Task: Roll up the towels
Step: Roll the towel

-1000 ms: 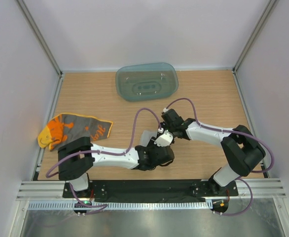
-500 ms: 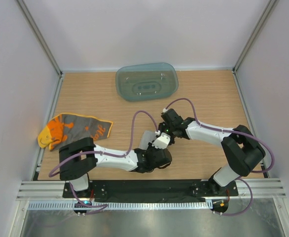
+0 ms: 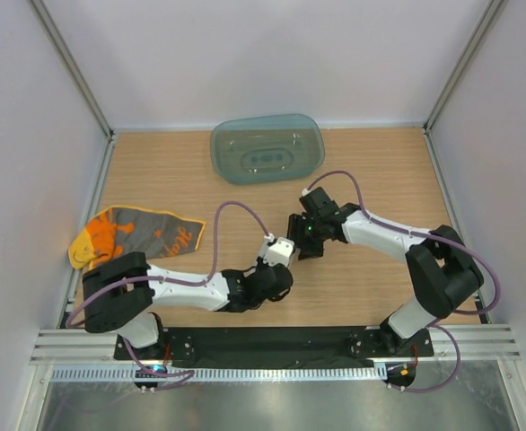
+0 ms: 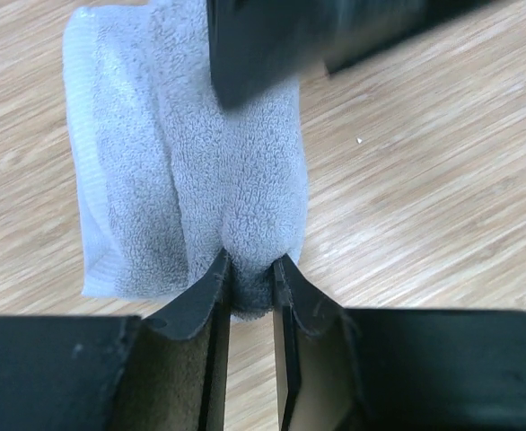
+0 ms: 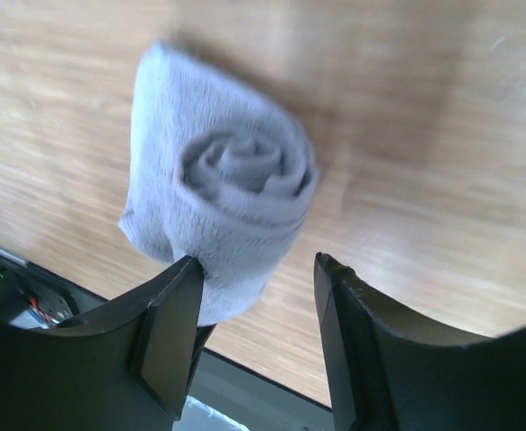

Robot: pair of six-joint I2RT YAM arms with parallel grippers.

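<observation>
Where the two arms meet near the middle of the table [image 3: 380, 171], the grey towel [image 4: 218, 180] lies rolled into a short, loose cylinder on the wood. The left gripper [image 4: 249, 269] is clenched on the near end of that roll, its two black fingers pinching a fold of terry cloth between them. In the left wrist view the roll runs away from the fingers toward 12 o'clock, and a flatter white-edged flap lies along its 9 o'clock side.

The right gripper [image 5: 258, 265] is released. Its jaws stand well apart, and the spiral end of the grey towel shows just beyond them. The roll sits toward the 9 o'clock finger, and bare wood shows between it and the other finger. From overhead this gripper sits just at 1 o'clock of the left one, and the arms hide most of the roll there.

The yellow-orange towel [image 3: 133, 235] lies spread out and unrolled at the table's 9 o'clock edge, well apart from both grippers. A translucent teal tray [image 3: 267, 148] sits at 12 o'clock, close to the back wall.
</observation>
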